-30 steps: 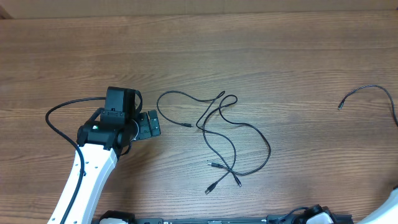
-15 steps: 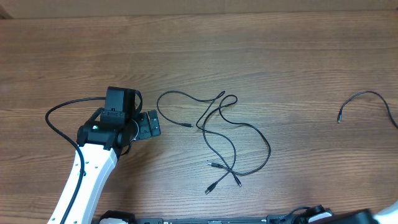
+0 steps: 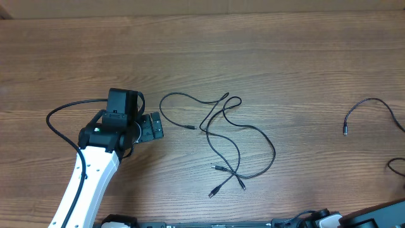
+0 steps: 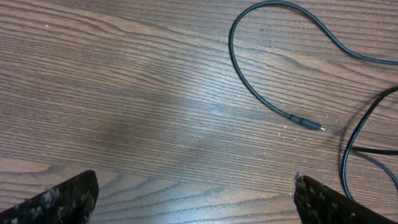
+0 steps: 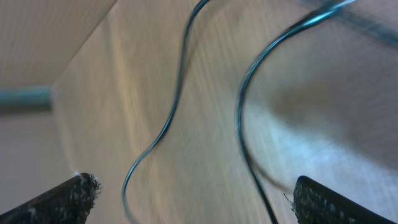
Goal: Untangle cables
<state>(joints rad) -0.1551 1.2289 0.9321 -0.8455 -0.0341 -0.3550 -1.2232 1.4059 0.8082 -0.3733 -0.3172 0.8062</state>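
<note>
Black cables [image 3: 274, 154]: one loose tangle [image 3: 215, 114], one separate strand [image 3: 373, 100] far right.

Brown wood-grain table [image 3: 285, 57], grain running side to side in overhead view. Paler tan strip [image 3: 190, 7] along far edge. Faint darker smudge [image 4: 121, 134] on surface in left wrist view, tiny pale specks [image 4: 283, 129] further right. Right wrist view blurred: pale surface, grey bar [image 5: 25, 98] at left.

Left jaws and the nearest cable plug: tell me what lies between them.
Only bare table. The overhead view shows plain wood from the left jaws to the plug, and the left wrist view agrees.
</note>
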